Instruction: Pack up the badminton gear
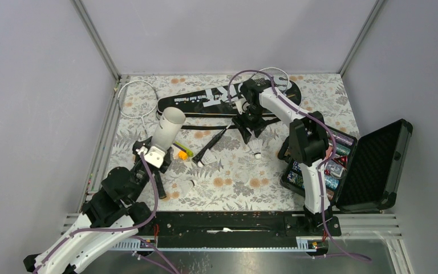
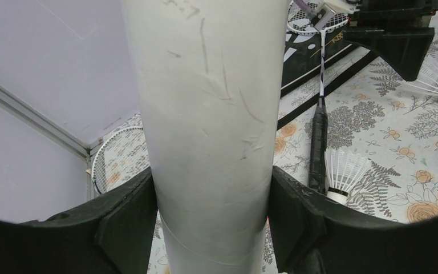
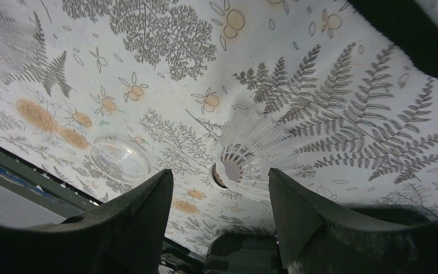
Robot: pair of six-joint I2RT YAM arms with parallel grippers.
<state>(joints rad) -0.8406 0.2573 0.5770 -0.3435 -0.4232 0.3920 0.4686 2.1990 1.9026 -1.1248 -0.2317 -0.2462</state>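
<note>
From above, my left hand (image 1: 155, 153) is closed around the lower end of the white tube (image 1: 169, 124). The tube is tilted, its open mouth toward the back of the flowered surface (image 1: 234, 182). The black bag (image 1: 199, 104) lettered "SPORT" lies across the back, with one racket (image 1: 138, 94) just beside its left end. A second racket (image 1: 212, 145) lies with its black handle on the surface in front of the bag. My right hand (image 1: 251, 132) hangs over the middle, just above a shuttlecock (image 1: 256, 148). A second shuttlecock (image 1: 187, 186) lies near my left arm, and an open black hard case (image 1: 376, 165) sits at the right. From my left wrist, the white tube (image 2: 205, 114) fills the view, pressed between both fingers (image 2: 125, 228). The second racket's handle (image 2: 318, 137) lies beyond it, with a third shuttlecock (image 2: 342, 177) just beside the handle's end. From my right wrist, my right hand (image 3: 219, 171) has its fingers (image 3: 142, 211) spread apart and holds nothing. The shuttlecock (image 3: 256, 148) lies on its side on the surface beyond them, near a clear round cap (image 3: 120, 157).
</note>
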